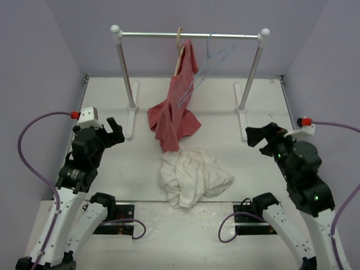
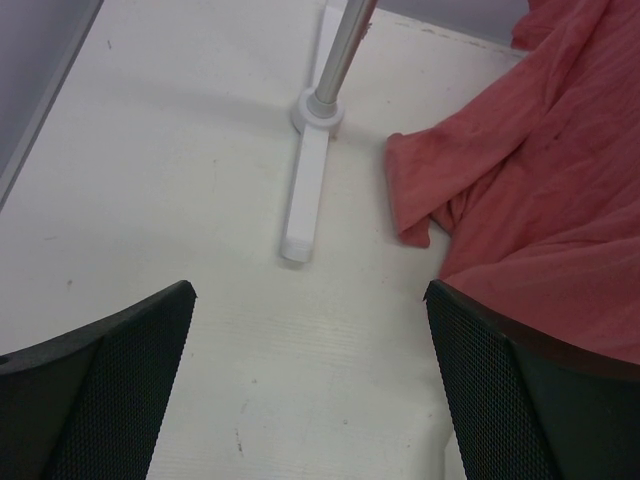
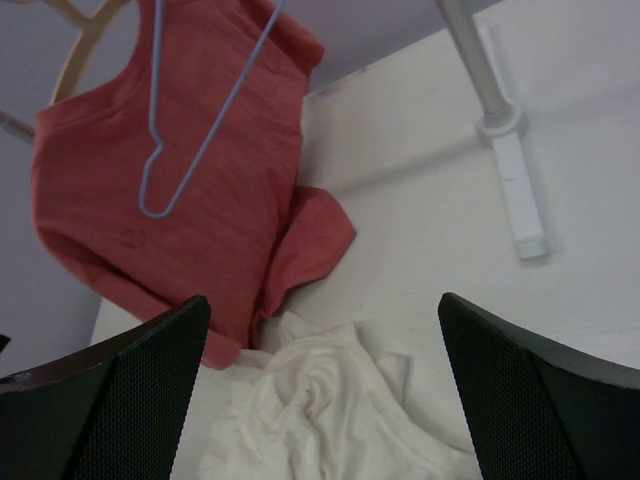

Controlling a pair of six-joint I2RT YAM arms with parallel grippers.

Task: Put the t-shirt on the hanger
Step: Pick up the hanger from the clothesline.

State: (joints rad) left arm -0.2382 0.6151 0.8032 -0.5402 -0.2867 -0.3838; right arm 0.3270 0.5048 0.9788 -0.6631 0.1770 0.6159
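Overhead: t-shirt (image 1: 191, 177) heaped mid-tabletop (image 1: 143, 163), likely dumped for pickup; left pincer (image 1: 116, 130) at 9 o'clock, right pincer (image 1: 257, 134) at 3, both apart from it.
Left wrist: jaws wide, holding nothing; red garment (image 2: 540, 180) at 2.
Right wrist: jaws wide, nothing held; hanger (image 3: 152, 110) dangling at 11; t-shirt at 6.

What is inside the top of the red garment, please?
A pale wooden hanger hooked over the rail; the red garment covers most of its arms.
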